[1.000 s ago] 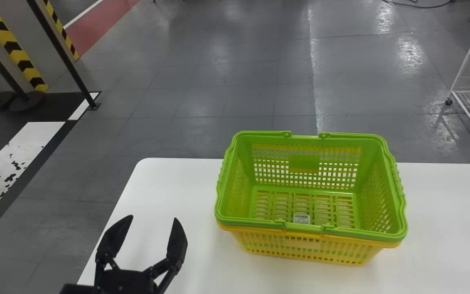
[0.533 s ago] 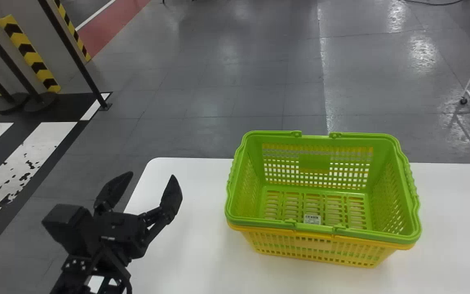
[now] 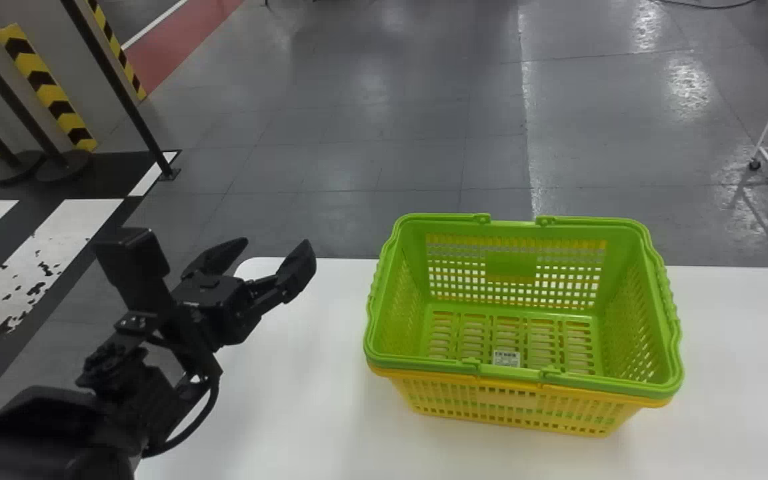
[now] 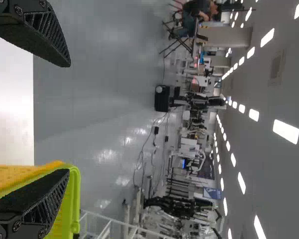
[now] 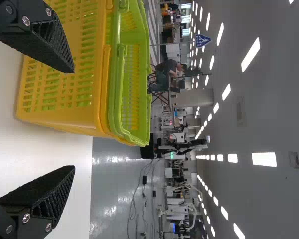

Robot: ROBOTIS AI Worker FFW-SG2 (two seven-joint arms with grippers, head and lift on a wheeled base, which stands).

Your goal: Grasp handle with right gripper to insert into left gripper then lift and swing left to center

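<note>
The left claw point(image 3: 274, 245) has moved up and forward near the green basket point(image 3: 512, 265) on the tabletop point(image 3: 291, 400), but it and the right claw point(image 5: 73, 119) are spread wide, so the folded-down handle point(image 3: 424, 364) probably needs grabbing next.

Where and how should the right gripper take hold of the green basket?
Best at the middle of its near handle, from the robot's side and slightly above. On the green basket that bar appears folded down along the near rim, long, narrow and facing the robot. The right gripper stands open, so one finger above and one below would probably suit it.
</note>
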